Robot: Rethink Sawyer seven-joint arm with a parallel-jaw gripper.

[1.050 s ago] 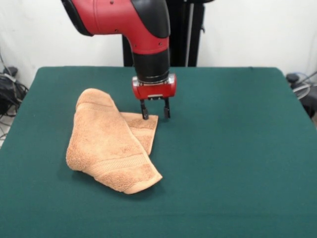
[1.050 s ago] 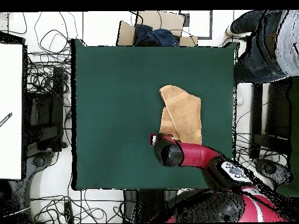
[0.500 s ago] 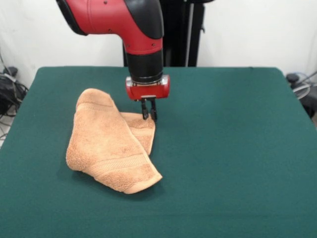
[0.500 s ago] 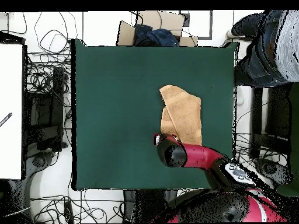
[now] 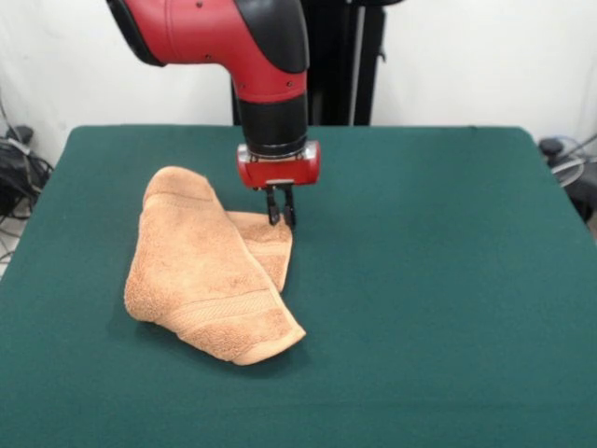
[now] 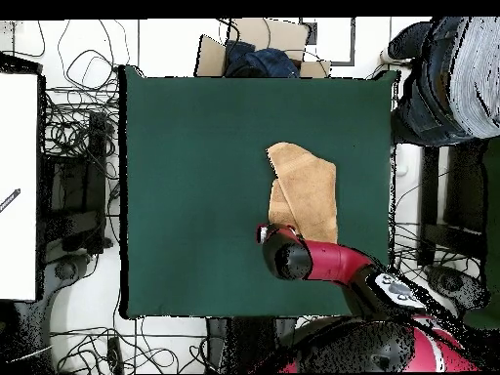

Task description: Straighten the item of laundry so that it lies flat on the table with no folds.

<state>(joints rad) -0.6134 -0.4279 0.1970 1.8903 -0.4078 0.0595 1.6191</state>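
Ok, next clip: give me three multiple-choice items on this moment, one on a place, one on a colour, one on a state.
1. Where is the gripper?
A. at the towel's far corner
B. over bare table far from it
C. drawn back out of view

2. What colour is the table?
A. grey
B. dark green
C. white

3. How does the towel lie?
A. spread flat
B. folded over itself
C. rolled into a tube

Answers: 1 A, the closed tips meet the lower layer's corner; 2 B, green cloth covers it; 3 B, one layer overlaps another.
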